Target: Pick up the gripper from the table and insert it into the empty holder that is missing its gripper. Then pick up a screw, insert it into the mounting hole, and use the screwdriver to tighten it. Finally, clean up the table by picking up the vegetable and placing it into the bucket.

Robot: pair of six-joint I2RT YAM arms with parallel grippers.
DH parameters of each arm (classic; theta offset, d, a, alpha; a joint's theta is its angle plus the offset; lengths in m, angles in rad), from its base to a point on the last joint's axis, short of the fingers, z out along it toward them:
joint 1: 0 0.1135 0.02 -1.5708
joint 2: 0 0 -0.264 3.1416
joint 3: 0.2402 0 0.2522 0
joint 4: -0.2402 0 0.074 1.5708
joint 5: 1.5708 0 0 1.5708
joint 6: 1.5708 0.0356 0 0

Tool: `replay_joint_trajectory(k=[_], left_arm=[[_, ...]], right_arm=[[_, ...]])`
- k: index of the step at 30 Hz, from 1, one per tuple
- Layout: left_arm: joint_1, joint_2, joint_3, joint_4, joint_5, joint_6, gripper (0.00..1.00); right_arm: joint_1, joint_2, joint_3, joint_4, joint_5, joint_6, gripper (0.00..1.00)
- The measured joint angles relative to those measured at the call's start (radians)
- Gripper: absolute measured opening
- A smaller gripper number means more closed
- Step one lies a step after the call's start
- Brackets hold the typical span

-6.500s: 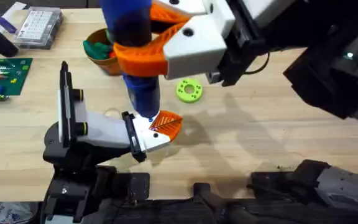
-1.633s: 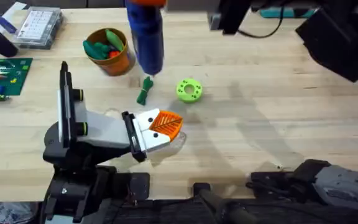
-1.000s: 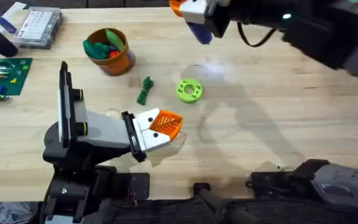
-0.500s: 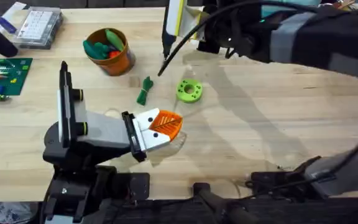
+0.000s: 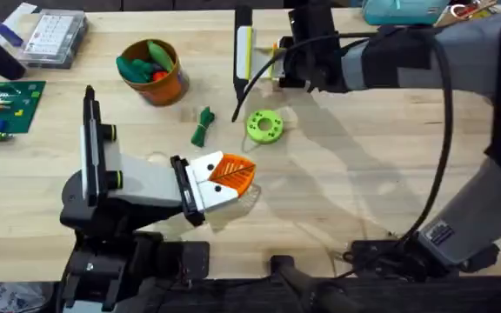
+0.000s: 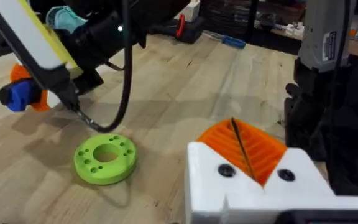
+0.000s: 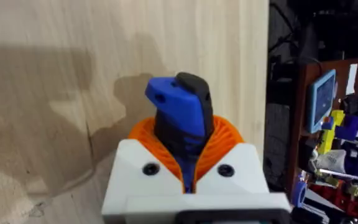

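My left gripper (image 5: 230,176) is held still well above the table's front middle. Its two white holders (image 6: 253,186) each carry an orange ribbed gripper (image 6: 244,144), and the pair is pressed shut with nothing between. A screw head (image 6: 226,170) sits in each holder's hole. My right gripper (image 7: 182,134) has reached to the far middle of the table and is shut on the blue screwdriver (image 7: 179,109), also seen from the left wrist as the screwdriver (image 6: 14,93). The dark green vegetable (image 5: 203,127) lies on the wood between the orange bucket (image 5: 165,87) and my left gripper.
A lime-green disc (image 5: 264,126) lies right of the vegetable, below the right arm's wrist. The bucket holds other toy vegetables. A clear parts box (image 5: 55,35), a purple pen (image 5: 5,33) and a green circuit board (image 5: 5,104) occupy the far left.
The right arm lifted the screwdriver off the left gripper's holder, swung it to the table's far side and lowered there. The vegetable came into sight. The left arm stayed still.
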Motion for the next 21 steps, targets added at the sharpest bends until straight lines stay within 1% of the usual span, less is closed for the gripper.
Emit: replay_joint_trajectory(k=[7, 8, 9, 12, 16, 17, 18, 21], left_arm=[[0.000, 0.000, 0.000, 0.000, 0.000, 0.000, 0.009], [0.000, 0.000, 0.000, 0.000, 0.000, 0.000, 0.009], [0.000, 0.000, 0.000, 0.000, 0.000, 0.000, 0.009], [0.000, 0.000, 0.000, 0.000, 0.000, 0.000, 0.009], [0.000, 0.000, 0.000, 0.000, 0.000, 0.000, 0.009], [0.000, 0.000, 0.000, 0.000, 0.000, 0.000, 0.009], [0.000, 0.000, 0.000, 0.000, 0.000, 0.000, 0.009], [0.000, 0.000, 0.000, 0.000, 0.000, 0.000, 0.009]], right_arm=[[0.001, 0.016, 0.007, -0.010, 0.004, -0.023, 0.051], [0.001, 0.016, 0.009, -0.020, 0.004, -0.023, 0.096], [0.001, 0.017, 0.010, -0.034, 0.004, -0.021, 0.200], [0.001, 0.019, 0.012, -0.063, 0.005, -0.021, 0.612], [0.000, 0.018, 0.031, -0.070, 0.014, -0.016, 0.908], [0.000, 0.017, 0.036, -0.068, 0.016, -0.017, 0.972], [0.000, 0.016, 0.040, -0.072, 0.018, -0.014, 0.988], [0.002, 0.015, 0.041, -0.077, 0.031, 0.017, 0.989]])
